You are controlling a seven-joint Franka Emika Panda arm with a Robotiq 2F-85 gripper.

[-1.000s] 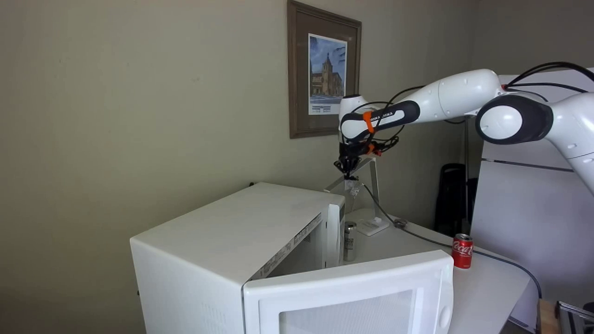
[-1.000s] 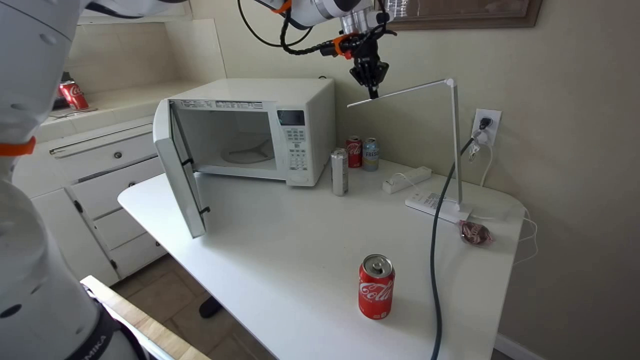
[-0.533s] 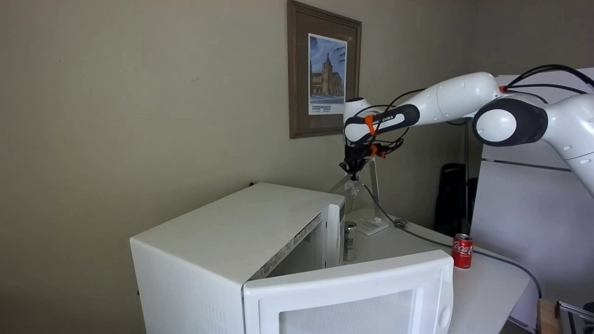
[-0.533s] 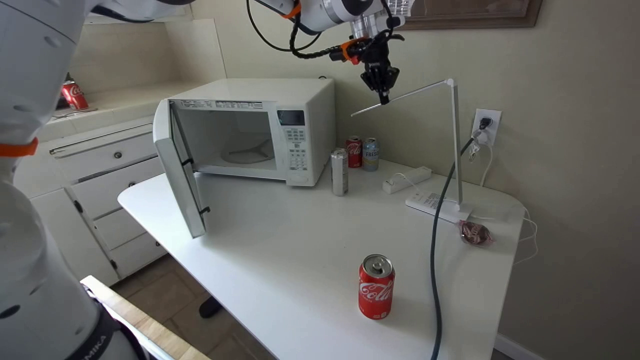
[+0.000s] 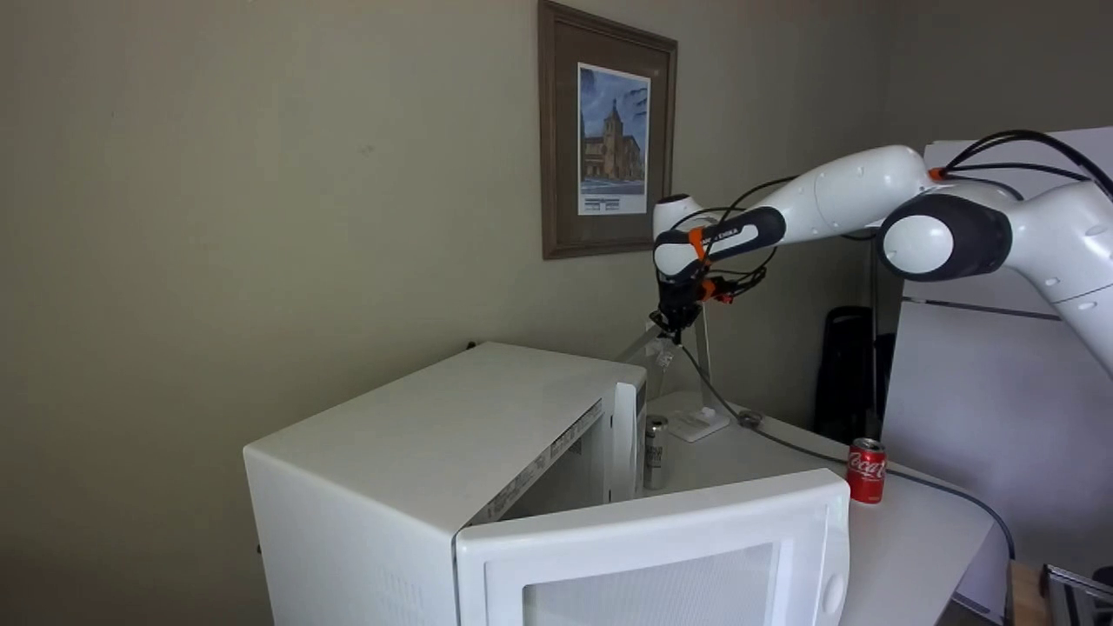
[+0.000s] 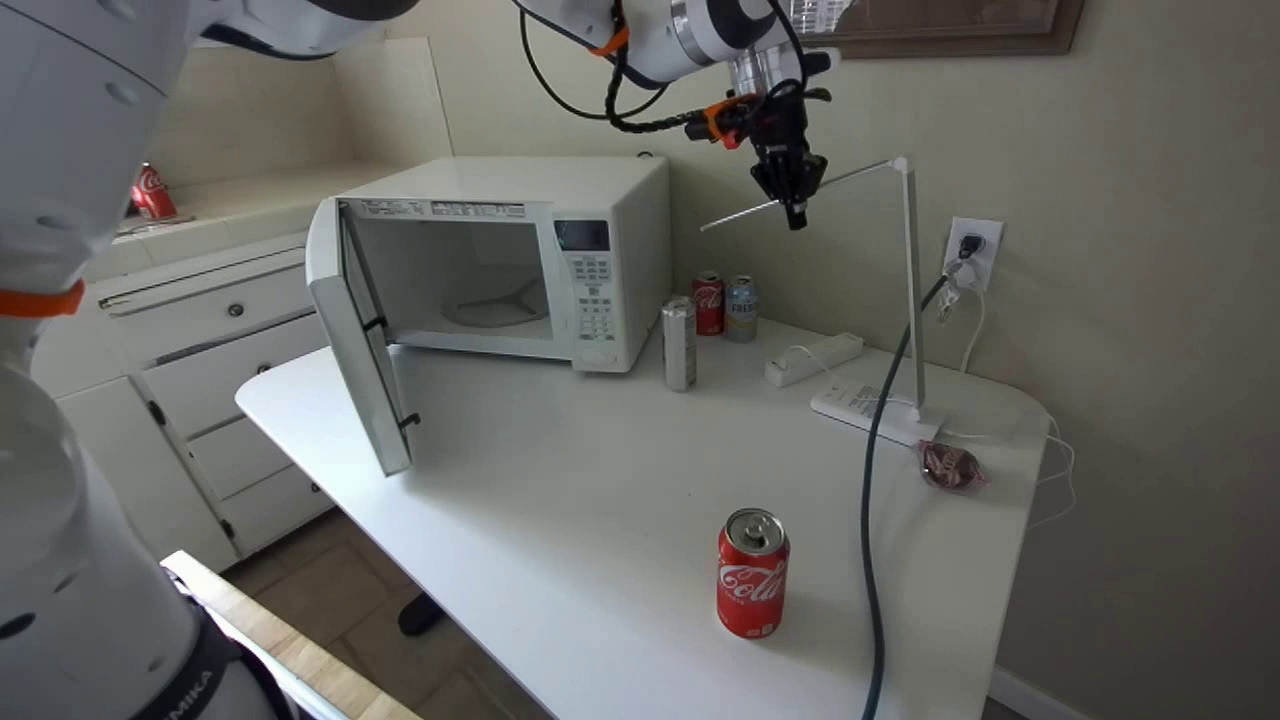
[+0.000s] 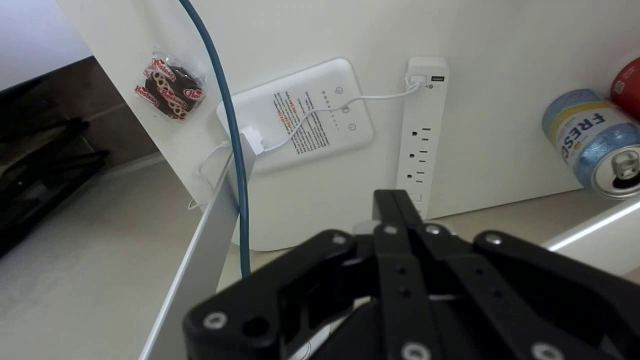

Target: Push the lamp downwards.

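The lamp (image 6: 911,290) is slender and silver-grey, with an upright post and a flat pale base (image 6: 865,408). Its bar-like head (image 6: 740,217) slopes down from the top joint toward the microwave. The lamp (image 5: 702,365) also stands behind the microwave in an exterior view. My gripper (image 6: 797,222) overlaps the head's middle, its fingertips showing just below the bar; I cannot tell if they touch. In the wrist view the fingertips (image 7: 397,200) are together with nothing between them. The lamp's post (image 7: 210,245) is at left, its base (image 7: 320,115) at top middle, part of the head (image 7: 600,235) at right.
A microwave (image 6: 620,260) with its door (image 6: 350,330) open stands beside the lamp. A silver can (image 6: 679,345), a red can (image 6: 753,575) and further cans stand on the table. A dark cable (image 6: 868,520) crosses before the lamp. A power strip (image 6: 815,360) and wrapped snack (image 6: 950,466) lie near its base.
My gripper has moved lower and along the head toward the lamp's post. The head tilted down slightly between the earlier frames and has stayed about level since. The post and base have not moved.
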